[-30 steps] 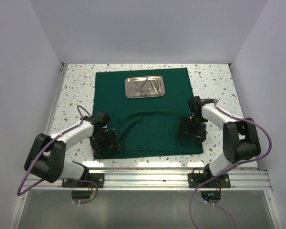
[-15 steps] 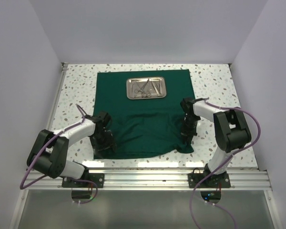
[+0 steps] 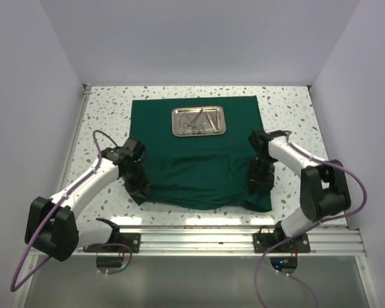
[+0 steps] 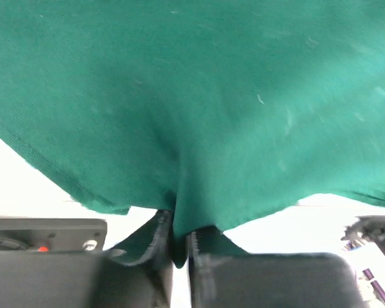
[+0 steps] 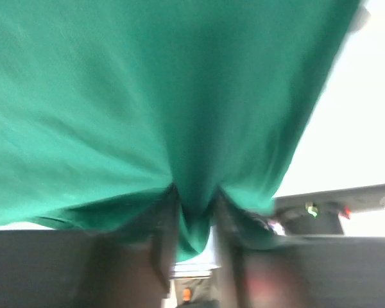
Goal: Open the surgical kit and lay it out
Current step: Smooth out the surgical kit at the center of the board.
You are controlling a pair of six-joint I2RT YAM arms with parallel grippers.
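Left tool: your left tool [image 3: 140,185] is clamped on the near-left corner of the cloth wrap [image 3: 199,160]. The left wrist view shows a fold of green fabric squeezed between its fingers [image 4: 159,247], with almost no gap left.

Right tool: your right tool [image 3: 258,181] is also closed on the wrap, at its near-right edge. In the right wrist view a thicker bunch of fabric sits between the two fingers [image 5: 163,240], so the jaws stand a little apart around it.

Cloth wrap: you will find it spread open over the middle of the speckled bench [image 3: 102,122]. The far half lies flat and square. The near half is rumpled, with soft folds running across between your two tools.

Steel tray: the tray [image 3: 222,122] sits on the far half of the wrap, centred left to right and well apart from both tools.

Instruments: the slim silver instruments [image 3: 196,122] lie inside the tray in a loose cluster. From the top view you cannot tell them apart.

Arms: both of your arms reach in from the near rail [image 3: 205,236], one at each side of the wrap, with purple cables [image 3: 99,138] looping off them.
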